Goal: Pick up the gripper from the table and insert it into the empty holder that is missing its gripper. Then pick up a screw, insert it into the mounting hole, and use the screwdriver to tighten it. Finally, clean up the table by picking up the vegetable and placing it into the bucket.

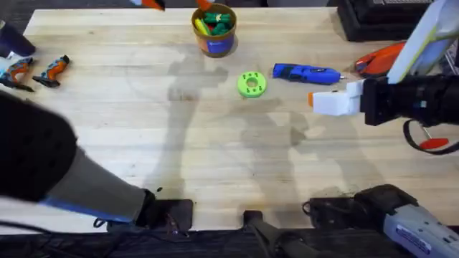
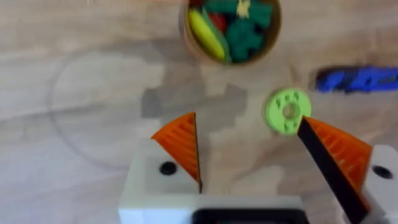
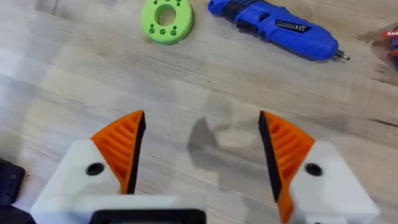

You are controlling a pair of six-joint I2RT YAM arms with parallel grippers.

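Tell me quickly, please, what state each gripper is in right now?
Left gripper: open, holding nothing.
Right gripper: open, holding nothing.

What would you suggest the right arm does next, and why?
Probably draw the right gripper back toward its base: it is open and empty, the screwdriver lies on the table, and the vegetable sits in the bucket.

left arm (image 1: 43, 168): large, dark, blurred under overhead camera | bucket (image 2: 231, 30): top rim cut off in left wrist view, contents blurred | screwdriver (image 2: 357, 79): blurred, cropped at edge | red-handled tool (image 1: 379, 59): partly hidden behind right arm (image 1: 412, 100)
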